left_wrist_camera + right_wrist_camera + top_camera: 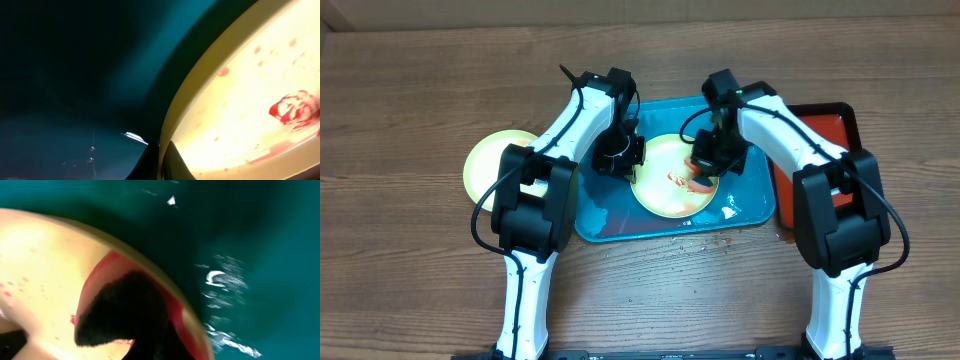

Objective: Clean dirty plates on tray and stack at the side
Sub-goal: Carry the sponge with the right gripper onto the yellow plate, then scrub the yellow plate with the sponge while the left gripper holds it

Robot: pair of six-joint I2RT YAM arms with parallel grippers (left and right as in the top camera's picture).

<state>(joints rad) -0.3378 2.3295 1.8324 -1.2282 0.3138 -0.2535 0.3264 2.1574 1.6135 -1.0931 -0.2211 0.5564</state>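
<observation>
A yellow-green-rimmed plate (665, 190) with red sauce smears lies in the turquoise tray (610, 225). My left gripper (632, 160) is shut on the plate's left rim; in the left wrist view its fingers (162, 160) sit on either side of the rim of the plate (250, 100). My right gripper (705, 165) is over the plate's right side, shut on a dark, fuzzy-edged sponge (120, 310) with red on it, pressed on the plate (40, 270). A second yellow-green plate (490, 160) lies on the table at the left. The pale blue plate is out of view.
A smaller red tray (820, 125) with a dark rim stands to the right of the turquoise tray, partly under my right arm. White flecks and wet patches (730, 210) lie on the tray floor near its front right corner. The table is brown wood.
</observation>
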